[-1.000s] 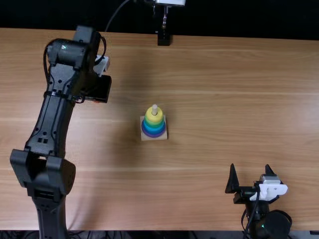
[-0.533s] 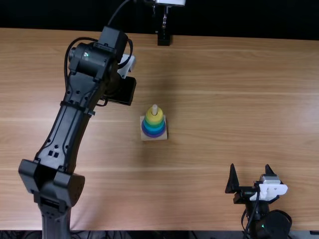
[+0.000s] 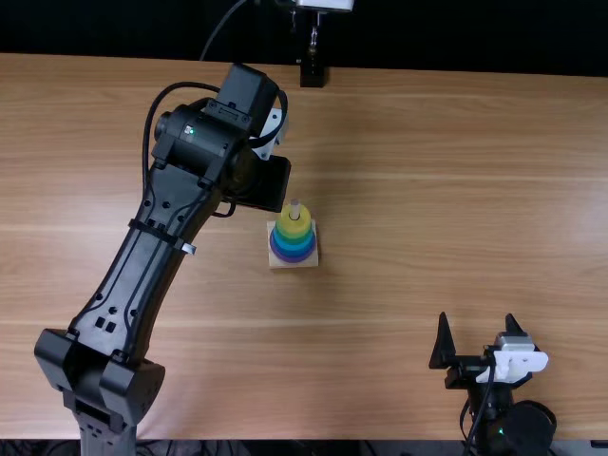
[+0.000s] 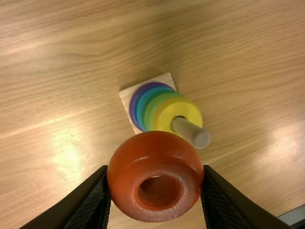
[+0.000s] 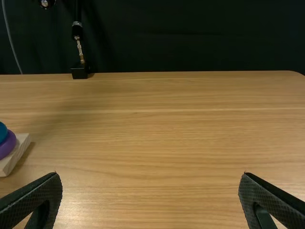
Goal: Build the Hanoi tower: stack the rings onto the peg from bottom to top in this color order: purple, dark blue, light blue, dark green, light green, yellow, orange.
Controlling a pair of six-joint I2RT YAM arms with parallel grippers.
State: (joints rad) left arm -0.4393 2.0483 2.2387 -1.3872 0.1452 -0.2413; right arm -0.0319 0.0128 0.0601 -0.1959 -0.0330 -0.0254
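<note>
The Hanoi tower [image 3: 294, 249] stands upright just beside the left gripper [image 4: 155, 171], below it, toward the table's near edge and to its right. The orange ring [image 4: 155, 148] is held between the left gripper's fingers, pinched at opposite sides, with its hole left uncovered. On the wooden base [image 4: 167, 81], purple up to yellow is already stacked, and the peg [image 4: 192, 133] sticks up through the yellow ring [image 4: 166, 112], so only the last placing seems to be left.

For this step, the hole should be brought over the peg's tip at a height from which the peg cannot be knocked. The ring should be kept level and be lowered straight down; if it is caught on the rim, it should be raised slightly and recentred, not pressed. Once it is threaded, the fingers should be parted evenly and withdrawn upward. The right gripper [image 3: 476, 316], set wide and holding nothing, is not needed.
</note>
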